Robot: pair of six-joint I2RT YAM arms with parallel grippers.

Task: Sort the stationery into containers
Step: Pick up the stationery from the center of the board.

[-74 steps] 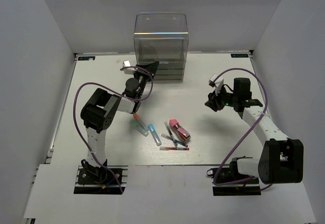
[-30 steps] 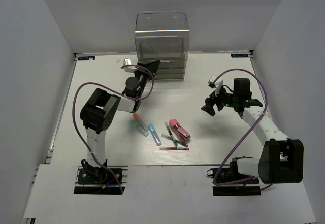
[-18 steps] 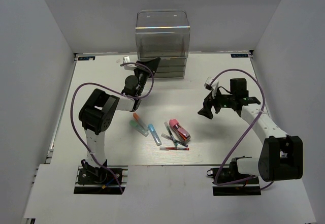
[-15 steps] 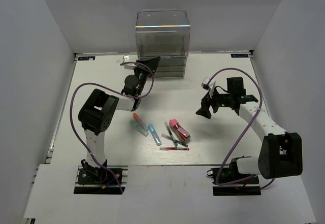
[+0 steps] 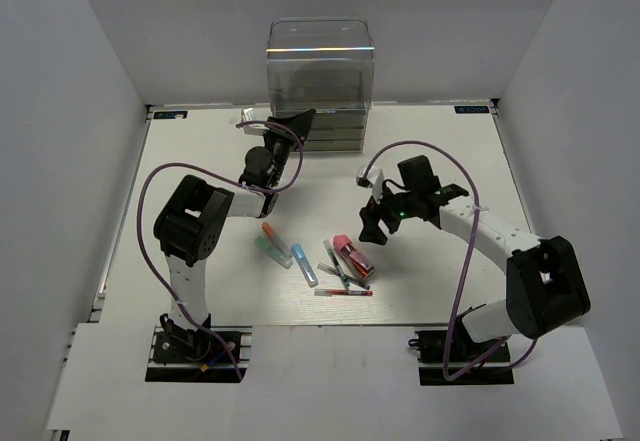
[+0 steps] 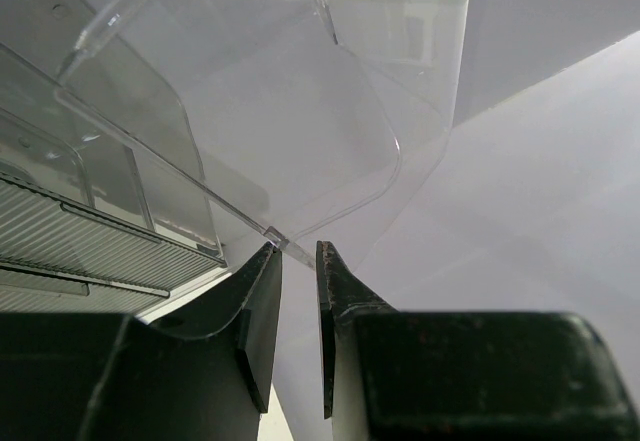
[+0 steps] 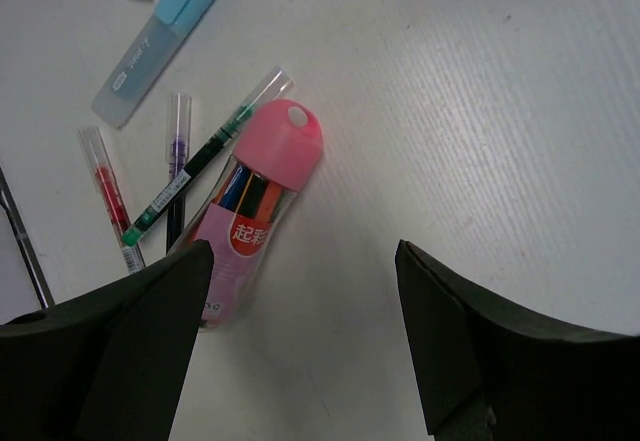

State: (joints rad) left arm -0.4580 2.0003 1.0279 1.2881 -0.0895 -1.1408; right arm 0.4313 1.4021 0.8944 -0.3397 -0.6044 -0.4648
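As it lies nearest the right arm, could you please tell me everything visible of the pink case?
The pink case is a translucent plastic tube with a rounded pink cap and a red label with white characters; coloured pens show inside. It lies flat on the table, a green pen seemingly touching its side.

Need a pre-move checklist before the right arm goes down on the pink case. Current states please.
1. Right tool open and empty: ok, fingers spread wide with nothing between them.
2. Tool centred over the pink case: not ok, in the wrist view the case sits toward the left finger.
3. Case clear of neighbours: not ok, the green pen lies against it.
4. Left tool on the clear drawer box: ok, slightly open with a thin clear edge at its fingertips.
5. Drawer open enough to receive the case: cannot tell.
6. Arms apart: ok in the top view.
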